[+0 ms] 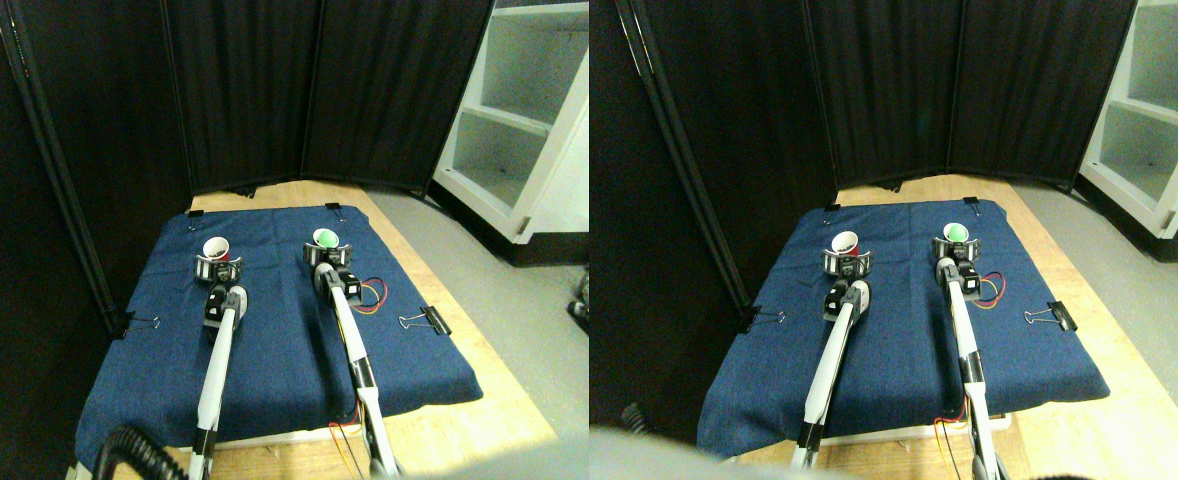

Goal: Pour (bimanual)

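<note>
Red paper cup (pixel 216 246) is sitting just ahead of left gripper (pixel 218 268), green-filled cup (pixel 325 238) at right gripper (pixel 328 254), both over blue cloth (pixel 279 340); jaws appear open, not yet clamping the cups.

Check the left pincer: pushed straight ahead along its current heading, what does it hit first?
The left pincer points away from the robot, right at the small red cup with white inside. That cup comes first; whether they already touch is unclear.
</note>
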